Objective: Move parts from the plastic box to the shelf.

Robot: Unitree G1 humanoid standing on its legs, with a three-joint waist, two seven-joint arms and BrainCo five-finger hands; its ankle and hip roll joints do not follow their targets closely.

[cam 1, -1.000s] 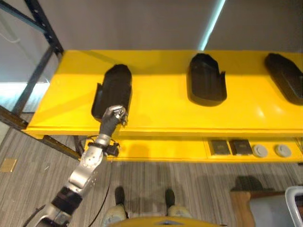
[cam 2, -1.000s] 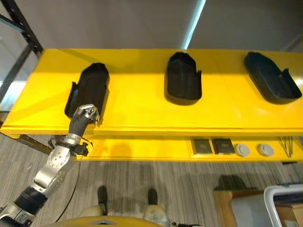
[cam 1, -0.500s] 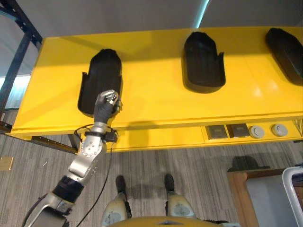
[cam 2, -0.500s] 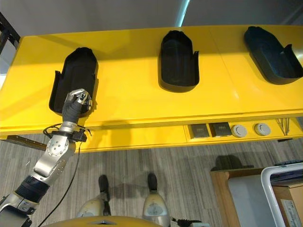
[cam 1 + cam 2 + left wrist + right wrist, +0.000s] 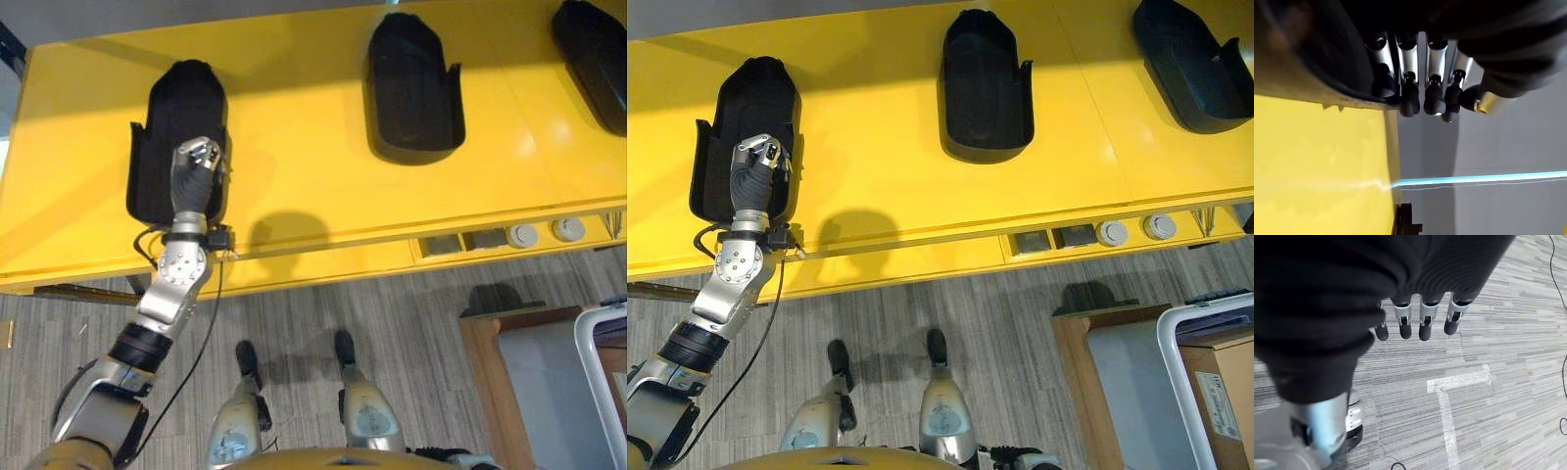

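A wide glossy yellow shelf [image 5: 323,186] spans the head views above grey striped carpet [image 5: 921,304]; three black moulded plastic parts lie on it, well apart: one at the robot's left [image 5: 174,117], one in the middle [image 5: 411,83], one at the far right edge [image 5: 1185,59]; a white-framed cart [image 5: 1205,382] stands at lower right beside a wooden-edged surface [image 5: 1078,377]. The left hand [image 5: 198,168] reaches up over the left part's near end, its fingers [image 5: 1409,73] held close in a row and bent, their dark tips at the part's rim; whether they clasp the rim cannot be told. The right hand [image 5: 1415,313] hangs over carpet marked with white tape [image 5: 1449,401], fingers relaxed, holding nothing.
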